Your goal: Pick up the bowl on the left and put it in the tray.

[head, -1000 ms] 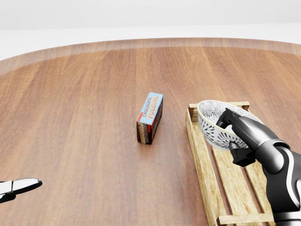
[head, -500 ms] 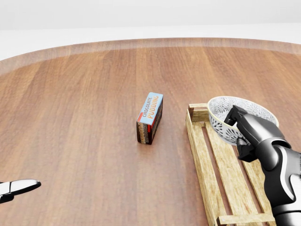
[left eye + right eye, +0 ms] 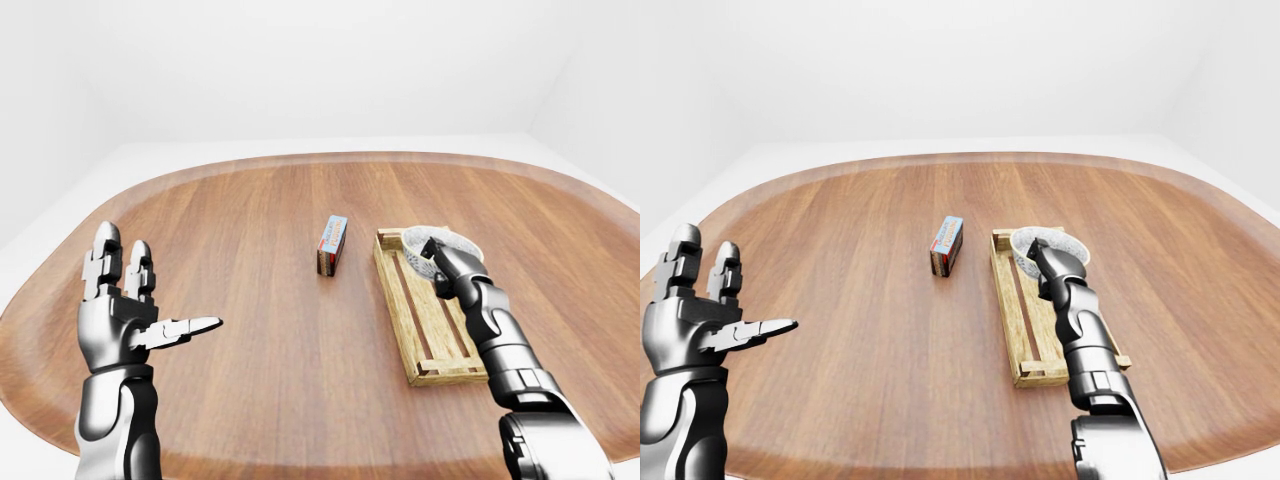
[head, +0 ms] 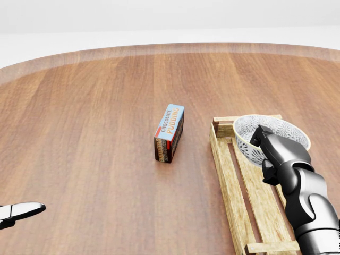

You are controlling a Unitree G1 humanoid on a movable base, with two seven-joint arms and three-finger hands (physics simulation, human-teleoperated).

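Fingers of the left hand (image 3: 125,310) are spread wide and hold nothing; two point upward and one juts sideways toward the view's middle, and the hand is raised over the near left part of the tabletop (image 3: 250,300), well apart from everything else. Near the middle of the round wooden tabletop stands a pudding box (image 4: 169,133), upright on a long narrow side, with blue and red printing, alone and clear of the tray. To its right lies the wooden slatted tray (image 4: 229,175), its long side running away from the robot. Above the tray's far end is held the white patterned bowl (image 4: 272,137), opening upward and slightly tilted, within the tray's outline. The right hand (image 4: 270,153) is at the bowl's near rim with fingers curled over that edge, gripping it, the forearm reaching up from the lower right.
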